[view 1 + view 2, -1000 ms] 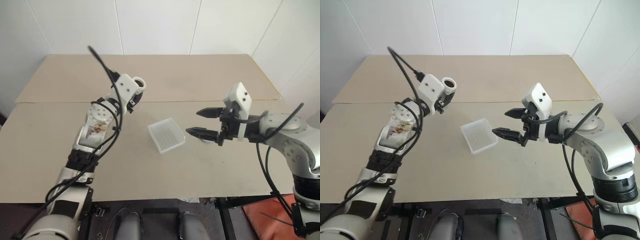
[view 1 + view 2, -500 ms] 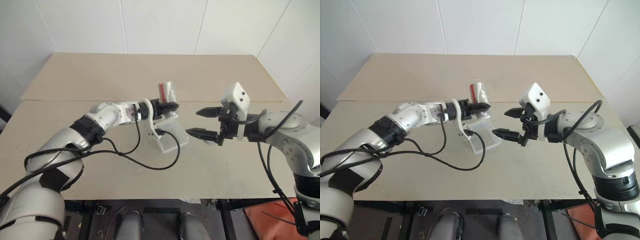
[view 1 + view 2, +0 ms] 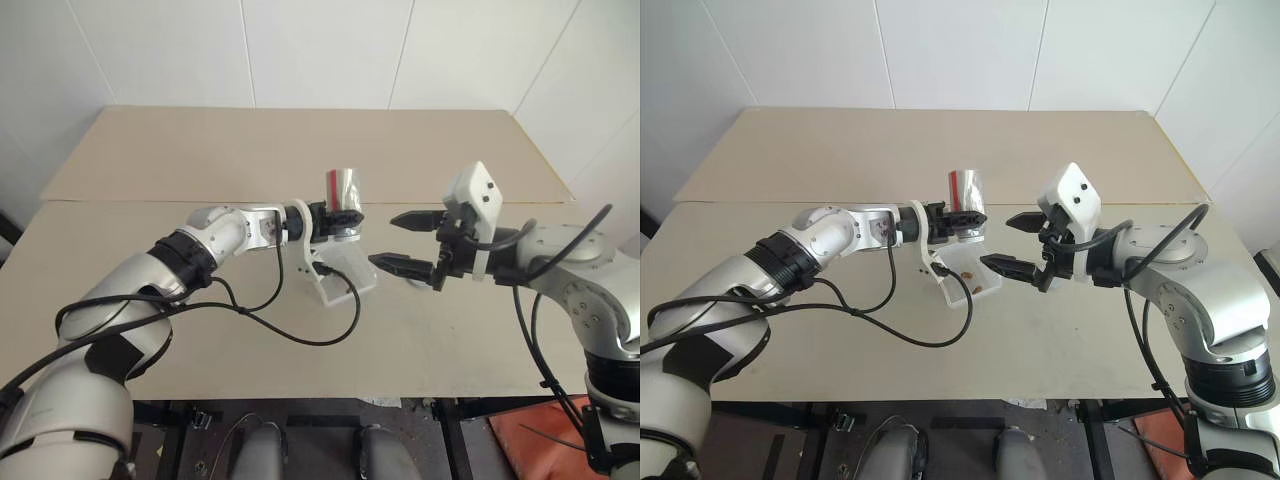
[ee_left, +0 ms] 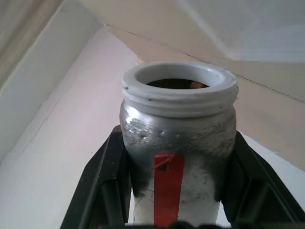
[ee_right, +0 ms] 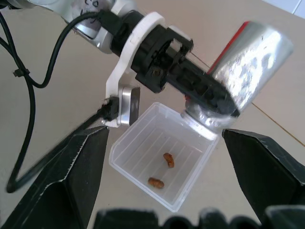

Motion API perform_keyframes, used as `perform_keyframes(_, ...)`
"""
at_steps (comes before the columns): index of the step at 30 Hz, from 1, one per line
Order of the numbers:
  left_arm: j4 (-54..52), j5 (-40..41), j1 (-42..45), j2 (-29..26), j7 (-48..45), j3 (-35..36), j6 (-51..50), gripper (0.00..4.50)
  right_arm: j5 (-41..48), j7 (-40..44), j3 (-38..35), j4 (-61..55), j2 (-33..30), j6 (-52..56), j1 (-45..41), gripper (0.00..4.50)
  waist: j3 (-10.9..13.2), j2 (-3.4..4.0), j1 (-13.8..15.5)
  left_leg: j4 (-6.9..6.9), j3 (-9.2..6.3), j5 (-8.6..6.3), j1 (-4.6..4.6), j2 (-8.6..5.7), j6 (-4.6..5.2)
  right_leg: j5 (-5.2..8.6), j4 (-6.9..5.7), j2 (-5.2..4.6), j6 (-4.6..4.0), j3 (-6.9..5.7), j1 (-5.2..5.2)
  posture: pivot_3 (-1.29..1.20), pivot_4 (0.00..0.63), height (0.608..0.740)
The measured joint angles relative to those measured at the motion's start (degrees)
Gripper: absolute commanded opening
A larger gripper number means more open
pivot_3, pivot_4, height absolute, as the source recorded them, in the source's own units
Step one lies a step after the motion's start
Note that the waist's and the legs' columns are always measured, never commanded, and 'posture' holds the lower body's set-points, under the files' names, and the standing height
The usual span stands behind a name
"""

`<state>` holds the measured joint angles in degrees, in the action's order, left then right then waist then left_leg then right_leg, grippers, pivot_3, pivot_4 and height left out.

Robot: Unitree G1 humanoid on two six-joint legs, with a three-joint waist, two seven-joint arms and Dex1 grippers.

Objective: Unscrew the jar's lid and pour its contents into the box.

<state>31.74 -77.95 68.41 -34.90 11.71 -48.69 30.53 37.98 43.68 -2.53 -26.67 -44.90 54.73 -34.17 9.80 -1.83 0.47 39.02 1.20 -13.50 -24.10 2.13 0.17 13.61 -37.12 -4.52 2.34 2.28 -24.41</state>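
Tan table (image 3: 200, 330) under white walls | left gripper (image 3: 330, 222) clamps the jar (image 3: 343, 195) mouth-down at frame centre so contents (image 5: 167, 160) drop into the box (image 5: 143, 148) | right gripper (image 3: 405, 243) empty, jaws wide, centre-right

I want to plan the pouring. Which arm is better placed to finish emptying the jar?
The left: its gripper is shut on the upturned jar, mouth over the box. The right gripper hangs open beside.

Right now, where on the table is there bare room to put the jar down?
Bare table lies behind the box, and along the near edge. It is crowded around the box: the left hand tips the jar over it and the open right hand hovers beside.
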Motion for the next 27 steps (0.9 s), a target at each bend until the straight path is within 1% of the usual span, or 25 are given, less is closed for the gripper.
perform_keyframes(2, -0.38, 7.84, -3.10, 0.02, -4.56, 4.46, 0.36, 2.01, -0.01, 0.08, -0.01, 0.18, -0.07, 0.00, -0.05, 4.48, 0.00, 0.00, -0.08, 0.00, 0.01, 0.00, 0.01, 0.02, 0.00, 0.00, 0.00, 0.00, 0.00, 0.00, 0.00, 0.00, 0.150, 0.740)
perform_keyframes(5, -1.69, 24.27, -9.36, 0.92, -14.91, 14.06, -2.03, 2.01, -0.07, 0.34, 0.00, 0.44, -0.15, -0.02, -0.07, 4.48, 0.00, 0.00, -0.17, 0.03, 0.01, 0.00, 0.00, 0.04, 0.00, 0.00, -0.01, 0.01, -0.01, -0.01, 0.00, 0.00, 0.150, 0.740)
perform_keyframes(6, -2.78, 30.56, -11.60, 1.72, -19.13, 17.76, -4.21, 2.01, -0.09, 0.59, -0.01, 0.69, -0.15, -0.05, -0.09, 4.48, 0.00, 0.01, -0.17, 0.03, 0.01, 0.00, 0.01, 0.04, 0.00, 0.00, -0.02, 0.00, 0.00, -0.01, 0.01, 0.00, 0.150, 0.740)
perform_keyframes(8, -5.91, 43.24, -15.82, 5.07, -27.32, 25.09, -11.21, 2.01, -0.21, 1.05, 0.00, 1.45, -0.16, -0.09, -0.15, 4.48, -0.01, 0.01, -0.18, 0.08, 0.01, 0.00, 0.00, 0.05, 0.00, 0.00, -0.03, 0.00, -0.01, -0.03, 0.04, 0.00, 0.150, 0.740)
perform_keyframes(10, -9.20, 54.91, -18.94, 9.33, -33.94, 30.93, -19.46, 2.01, -0.29, 1.27, 0.06, 1.79, -0.03, -0.30, -0.40, 4.48, -0.01, 0.01, 0.07, 0.14, -0.06, 0.00, -0.04, 0.04, 0.00, 0.00, -0.01, 0.00, 0.00, -0.11, 0.06, 0.00, 0.150, 0.740)
perform_keyframes(12, -12.38, 67.37, -20.99, 14.30, -39.30, 38.42, -31.62, 2.01, -0.39, 1.36, 0.08, 2.35, 0.33, -0.60, -0.78, 4.48, -0.01, 0.01, 0.03, 0.20, -0.12, 0.00, -0.05, 0.04, 0.00, 0.00, -0.01, 0.02, 0.00, -0.14, 0.10, 0.00, 0.150, 0.740)
perform_keyframes(14, -13.98, 74.65, -21.35, 15.95, -41.62, 43.12, -40.01, 2.01, -0.42, 1.41, 0.08, 2.54, 0.51, -0.62, -0.82, 4.48, -0.01, 0.01, -0.17, 0.21, -0.18, 0.00, -0.03, 0.04, 0.00, 0.00, -0.01, 0.05, 0.00, -0.13, 0.10, 0.00, 0.150, 0.740)
perform_keyframes(16, -15.42, 80.07, -21.69, 16.69, -42.50, 47.51, -46.12, 2.01, -0.41, 1.52, 0.08, 2.54, 0.67, -0.62, -0.82, 4.48, -0.01, 0.01, -0.46, 0.20, -0.21, 0.00, -0.02, 0.03, 0.00, 0.00, -0.01, 0.06, 0.00, -0.12, 0.11, 0.00, 0.150, 0.740)
perform_keyframes(18, -16.57, 83.50, -22.70, 17.28, -42.71, 50.03, -49.29, 2.01, -0.41, 1.57, 0.08, 2.54, 0.78, -0.62, -0.82, 4.48, -0.01, 0.01, -0.75, 0.20, -0.24, 0.00, 0.00, 0.02, 0.01, 0.00, -0.01, 0.05, 0.00, -0.12, 0.15, 0.00, 0.150, 0.740)
perform_keyframes(21, -16.18, 87.04, -27.65, 18.70, -44.06, 52.21, -47.22, 2.01, -0.10, 1.41, 0.06, 2.49, 1.19, -0.61, -0.81, 4.48, -0.03, 0.03, -1.02, 0.19, -0.23, 0.00, 0.10, 0.02, 0.01, 0.00, 0.00, 0.04, -0.01, -0.11, 0.22, 0.00, 0.150, 0.740)
perform_keyframes(23, -13.55, 87.32, -30.60, 19.43, -44.55, 52.31, -44.89, 2.01, 0.13, 1.29, 0.03, 2.47, 1.22, -0.61, -0.81, 4.48, -0.03, 0.03, -1.03, 0.19, -0.24, 0.00, 0.10, 0.01, 0.00, 0.00, 0.03, 0.04, -0.01, -0.11, 0.21, 0.00, 0.150, 0.740)
perform_keyframes(27, -11.31, 87.63, -31.27, 19.62, -44.99, 52.69, -40.76, 2.01, 0.60, 1.22, -0.01, 2.39, 1.22, -0.61, -0.80, 4.48, -0.03, 0.02, -0.95, 0.19, -0.26, 0.00, 0.12, -0.01, 0.01, -0.01, 0.04, 0.03, -0.01, -0.12, 0.25, 0.00, 0.150, 0.740)
